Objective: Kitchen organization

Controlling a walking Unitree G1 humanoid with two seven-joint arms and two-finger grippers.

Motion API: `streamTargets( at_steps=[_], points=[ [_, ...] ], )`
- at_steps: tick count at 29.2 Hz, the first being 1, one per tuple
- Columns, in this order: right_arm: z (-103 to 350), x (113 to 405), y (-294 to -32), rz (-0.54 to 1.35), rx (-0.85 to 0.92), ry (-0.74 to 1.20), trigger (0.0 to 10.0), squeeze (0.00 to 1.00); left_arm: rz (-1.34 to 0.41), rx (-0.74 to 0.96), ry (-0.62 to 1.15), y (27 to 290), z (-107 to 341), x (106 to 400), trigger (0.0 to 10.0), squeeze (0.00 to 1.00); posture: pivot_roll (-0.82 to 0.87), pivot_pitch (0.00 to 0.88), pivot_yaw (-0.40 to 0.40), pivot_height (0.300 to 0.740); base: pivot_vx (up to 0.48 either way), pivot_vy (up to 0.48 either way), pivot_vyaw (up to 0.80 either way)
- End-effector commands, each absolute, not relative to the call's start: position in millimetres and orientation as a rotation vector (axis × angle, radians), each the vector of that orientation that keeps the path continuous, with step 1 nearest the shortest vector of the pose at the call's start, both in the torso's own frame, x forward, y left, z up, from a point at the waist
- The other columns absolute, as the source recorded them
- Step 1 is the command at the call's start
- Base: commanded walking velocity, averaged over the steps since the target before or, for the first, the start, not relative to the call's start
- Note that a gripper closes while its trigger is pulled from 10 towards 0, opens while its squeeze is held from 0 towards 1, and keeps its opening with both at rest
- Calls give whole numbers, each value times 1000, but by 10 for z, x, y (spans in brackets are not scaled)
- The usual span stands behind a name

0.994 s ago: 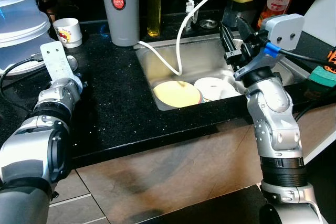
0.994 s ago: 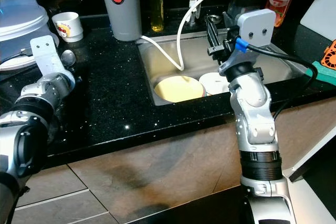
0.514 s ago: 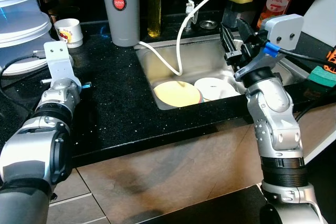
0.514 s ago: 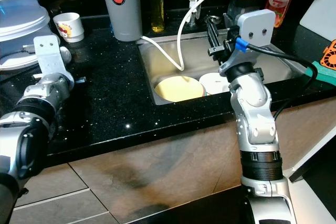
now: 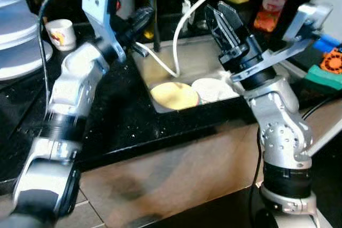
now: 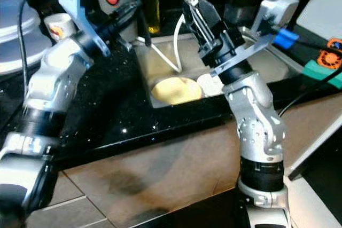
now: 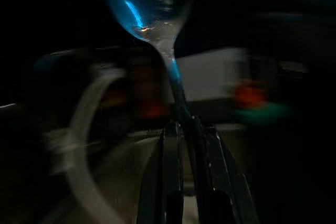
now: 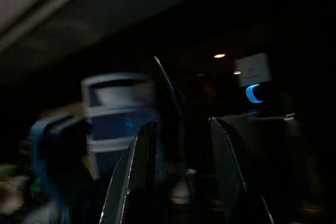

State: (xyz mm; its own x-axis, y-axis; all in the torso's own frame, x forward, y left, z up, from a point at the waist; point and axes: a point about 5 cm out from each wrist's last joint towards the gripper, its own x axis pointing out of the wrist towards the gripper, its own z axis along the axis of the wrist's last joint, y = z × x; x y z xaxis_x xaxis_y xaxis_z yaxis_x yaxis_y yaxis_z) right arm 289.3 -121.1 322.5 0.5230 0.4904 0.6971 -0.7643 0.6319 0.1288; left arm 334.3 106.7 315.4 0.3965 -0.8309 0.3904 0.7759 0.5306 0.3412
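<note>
blur softens most of the scene, so small details are hard to read. left gripper (image 5: 143, 18) is raised over the black counter (image 5: 120, 108) at the near-left edge of the sink (image 5: 160, 105), and the left wrist view shows its fingers (image 7: 157, 182) pressed together on the thin handle of a spoon (image 7: 152, 9), whose bowl glows blue against a dark, smeared background. right gripper (image 5: 224, 25) is lifted above the sink's right side, fingers (image 8: 137, 166) apart; a thin dark blade-like sliver stands between them, too blurred to name or to tell whether it is held. down in the sink lie a yellow plate (image 5: 173, 94) and a white plate (image 5: 211, 88), side by side, the white one partly hidden behind the right arm. a white hose (image 5: 187, 20) curves down into the basin. a small cup (image 5: 60, 33) stands on the counter's far left, near stacked pale containers (image 5: 16, 30) cut off by the frame edge.
</note>
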Motion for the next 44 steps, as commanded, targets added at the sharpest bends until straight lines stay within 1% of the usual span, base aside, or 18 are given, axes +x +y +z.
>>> streamTargets(
  at_steps=[1,7,13,14,15,16,26,27,28,29,30,31,33,36,41,42,43,44],
  points=[
    [3212,2858,-1134,845,499,-646,10000,0,-1144,153,-593,956,3187,3186,10000,0,-41,0,-3,740,0,0,0],
    [3195,2866,-1137,892,628,-596,10000,0,-1279,142,-590,824,3148,3035,10000,0,-46,0,-8,740,0,0,0],
    [3142,2887,-1113,901,641,-545,10000,0,-1309,131,-589,770,3153,2975,10000,0,-45,0,-12,740,0,0,0],
    [3119,2920,-1111,880,640,-523,4784,0,-1314,131,-587,760,3152,2961,10000,0,-45,0,-12,740,0,0,0],
    [3119,2920,-1111,880,640,-523,4784,0,-1314,131,-587,760,3152,2961,10000,0,-45,0,-12,740,0,0,0],
    [3102,2950,-1122,857,645,-510,0,0,-1313,136,-583,758,3146,2955,10000,0,-45,0,-12,740,0,0,0],
    [3096,3045,-1243,747,672,-504,0,0,-1192,159,-549,764,3106,3037,10000,0,-44,0,-17,740,0,0,0],
    [3091,3062,-1257,732,669,-500,0,0,-1162,148,-534,776,3102,3074,10000,1000,-44,0,-17,740,0,0,0],
    [3075,3105,-1281,691,660,-486,0,0,-1111,145,-523,802,3102,3126,10000,1000,-42,0,-15,740,0,0,0],
    [3054,3171,-1329,626,634,-479,2196,0,-1039,129,-523,858,3127,3187,10000,1000,-42,0,-15,740,0,0,0],
    [3054,3171,-1329,626,634,-479,2196,0,-1039,129,-523,858,3127,3187,10000,1000,-42,0,-15,740,0,0,0],
    [3030,3257,-1401,530,594,-471,10000,0,-963,102,-529,941,3165,3245,10000,0,-42,0,-15,740,0,0,0],
    [2983,3408,-1563,359,506,-466,10000,0,-819,53,-543,1154,3246,3347,10000,0,-37,0,-13,740,0,0,0],
    [2895,3593,-1704,205,434,-424,10000,0,-716,1,-554,1390,3310,3418,10000,0,-33,0,-15,740,0,0,0],
    [2759,3834,-1736,119,415,-352,10000,0,-616,-36,-555,1616,3347,3491,10000,0,-8,0,-26,740,0,0,0],
    [2693,3944,-1709,89,424,-323,10000,624,-571,-34,-546,1686,3347,3520,10000,0,0,0,-28,740,0,0,0],
    [2646,4009,-1681,75,446,-306,10000,1000,-538,-31,-536,1727,3341,3542,10000,0,7,0,-30,740,0,0,0],
    [2534,4089,-1579,80,466,-257,10000,1000,-442,-15,-493,1797,3300,3610,10000,0,34,0,-35,740,0,0,0]
  ],
)
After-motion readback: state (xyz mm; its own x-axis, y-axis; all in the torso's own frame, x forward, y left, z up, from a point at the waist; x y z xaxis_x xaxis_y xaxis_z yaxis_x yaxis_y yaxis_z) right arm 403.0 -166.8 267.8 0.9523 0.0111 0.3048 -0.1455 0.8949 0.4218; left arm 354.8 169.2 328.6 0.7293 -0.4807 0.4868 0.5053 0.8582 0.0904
